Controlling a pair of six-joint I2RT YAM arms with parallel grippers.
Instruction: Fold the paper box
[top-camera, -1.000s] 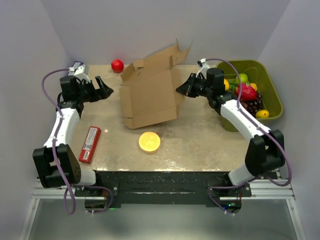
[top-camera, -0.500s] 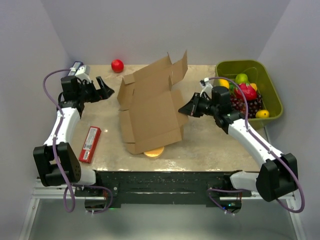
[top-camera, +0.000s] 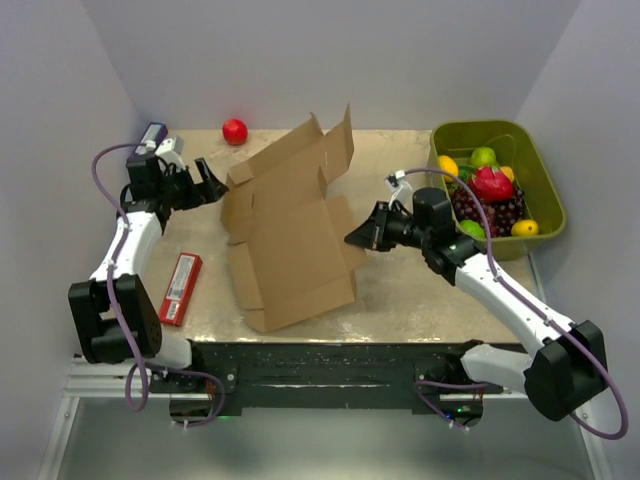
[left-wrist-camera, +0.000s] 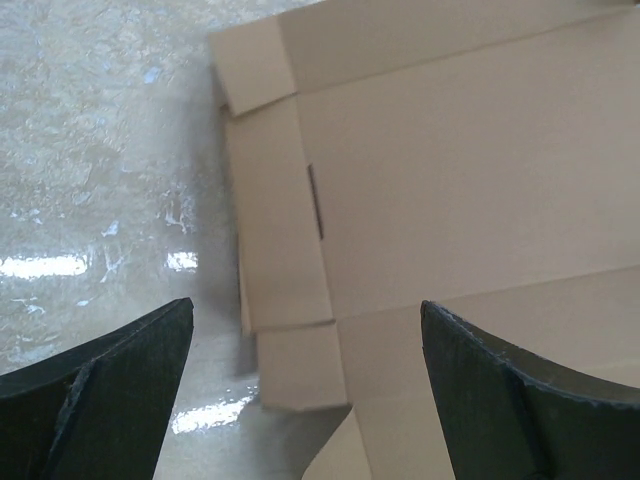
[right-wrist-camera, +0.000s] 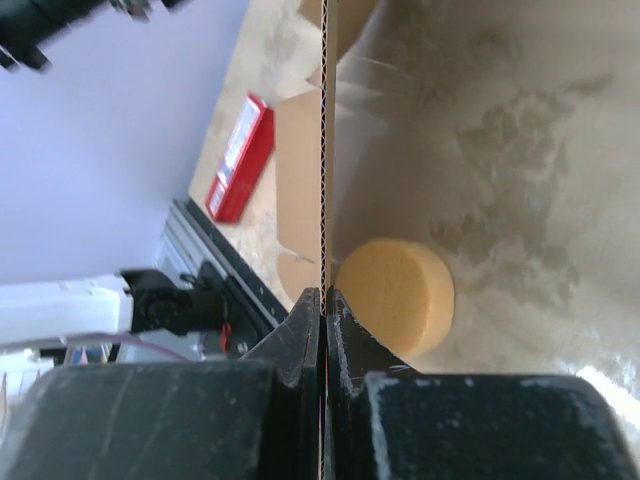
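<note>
A: Pinching anything, the right hand (top-camera: 354, 238)?
B: Yes. Its fingers are pressed together on the right edge of the box (top-camera: 295, 240). The wrist view shows the corrugated edge running straight up out of the closed tips.
A: How does the box sit?
B: It is unfolded and tilted up off the tabletop (top-camera: 400, 290), with its near corner low by the front edge and its flaps standing toward the back. It spreads leftward from that hand.
A: The left hand (top-camera: 208, 180)?
B: Spread wide, holding nothing, just beside the box's far-left flaps and apart from them.
A: Around it?
B: A yellow disc (right-wrist-camera: 395, 295) lies beneath the raised sheet. There is a red pack (top-camera: 181, 288) to the left, a red ball (top-camera: 235, 131) at the back and a bin (top-camera: 547, 195) on the right.
</note>
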